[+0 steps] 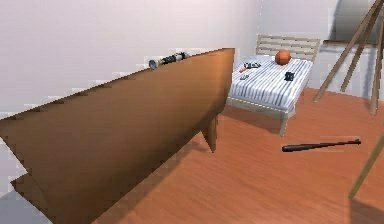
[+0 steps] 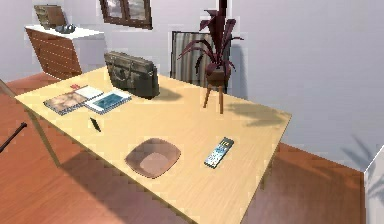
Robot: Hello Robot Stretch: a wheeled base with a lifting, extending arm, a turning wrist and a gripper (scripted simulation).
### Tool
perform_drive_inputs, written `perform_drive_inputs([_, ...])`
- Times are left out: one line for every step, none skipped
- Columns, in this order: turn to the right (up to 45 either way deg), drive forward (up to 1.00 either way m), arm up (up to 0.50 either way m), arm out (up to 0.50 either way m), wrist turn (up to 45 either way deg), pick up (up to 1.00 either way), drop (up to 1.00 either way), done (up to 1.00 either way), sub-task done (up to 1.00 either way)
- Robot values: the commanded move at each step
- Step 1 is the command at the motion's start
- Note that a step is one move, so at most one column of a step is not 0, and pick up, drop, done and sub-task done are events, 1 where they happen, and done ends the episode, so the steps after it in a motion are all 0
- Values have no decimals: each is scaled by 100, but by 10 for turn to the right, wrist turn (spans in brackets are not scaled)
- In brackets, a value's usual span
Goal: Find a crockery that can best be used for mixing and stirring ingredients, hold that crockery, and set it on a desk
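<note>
On the bench (image 2: 180, 115), I see a brown bowl (image 2: 155, 157) near the front edge, a remote (image 2: 219, 152) just beside it; I cannot tell the claw's state

Pale wood table (image 2: 190, 118), top smooth and matt. Brown bowl (image 2: 154, 157) on it is dull and matt; clay or wood, can't tell. The remote (image 2: 219, 152) looks like grey plastic. Dark case (image 2: 132, 73) is matt, leather-like. The magazines (image 2: 72, 101) have shiny paper covers. Reddish wood floor (image 2: 320, 190), slight sheen. The dresser (image 2: 52, 55) has a brown wood front. Big brown wood panel (image 1: 120, 120), smooth satin finish. The bed (image 1: 268, 88) has a striped cloth cover and a pale wood headboard (image 1: 288, 43). Dark bat (image 1: 320, 146), smooth.
</note>
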Motion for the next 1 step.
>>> perform_drive_inputs([0,0,38,0,0,0,0,0,0])
